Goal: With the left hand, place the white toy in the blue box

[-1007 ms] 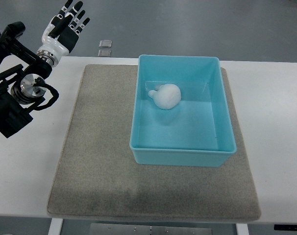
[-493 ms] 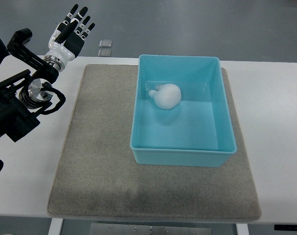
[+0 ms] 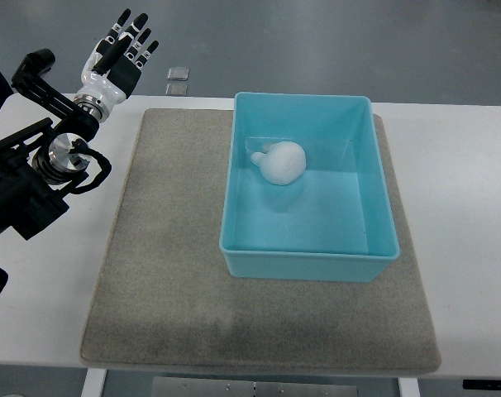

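Placement stage, seen from above: task apparently complete.
Left hand (image 3: 118,54) raised at far left, fingers spread, holding nothing, well apart from blue box (image 3: 307,255) on grey mat (image 3: 164,248); white toy (image 3: 280,162) resting inside box near far-left corner; nothing evidently left to do.

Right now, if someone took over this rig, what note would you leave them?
Left hand: open, holds nothing, raised past the table's far left corner, well clear of the box.
Right hand: not in view.
Toy: lies inside the box, in its far left part.
Box: sits on the mat, upright.
Done: the toy is in the box and released.
Left: nothing on the toy itself; probably only bring the left arm to rest.
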### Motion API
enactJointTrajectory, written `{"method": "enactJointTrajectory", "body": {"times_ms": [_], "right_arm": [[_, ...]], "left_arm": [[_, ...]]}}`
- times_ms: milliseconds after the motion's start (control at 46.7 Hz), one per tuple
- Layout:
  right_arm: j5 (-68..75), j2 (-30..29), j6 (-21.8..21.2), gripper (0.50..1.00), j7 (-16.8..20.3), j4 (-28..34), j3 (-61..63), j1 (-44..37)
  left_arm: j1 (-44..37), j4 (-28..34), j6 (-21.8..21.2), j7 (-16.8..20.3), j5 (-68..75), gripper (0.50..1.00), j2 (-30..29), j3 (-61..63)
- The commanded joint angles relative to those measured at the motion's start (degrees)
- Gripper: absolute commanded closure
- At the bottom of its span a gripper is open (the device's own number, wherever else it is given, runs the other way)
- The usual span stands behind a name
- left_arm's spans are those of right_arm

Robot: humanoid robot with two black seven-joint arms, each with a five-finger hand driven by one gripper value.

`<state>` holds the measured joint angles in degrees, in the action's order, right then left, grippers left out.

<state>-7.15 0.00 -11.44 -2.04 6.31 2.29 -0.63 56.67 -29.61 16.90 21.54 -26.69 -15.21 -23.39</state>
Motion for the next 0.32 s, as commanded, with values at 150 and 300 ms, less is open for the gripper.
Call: {"method": "enactJointTrajectory", "body": {"times_ms": [150,300], "right_arm": [[-0.85,0.00,-0.95,0.564,0.11,0.98,-0.44,0.28],[-0.85,0.00,-0.78,0.564,0.28,1.25,-0.70,0.28]], "left_arm": [[-0.60,-0.01,-0.12,0.09,-0.03,0.504,0.18,0.01],[-0.60,-0.01,-0.12,0.17,-0.03,0.504,0.27,0.01]]}}
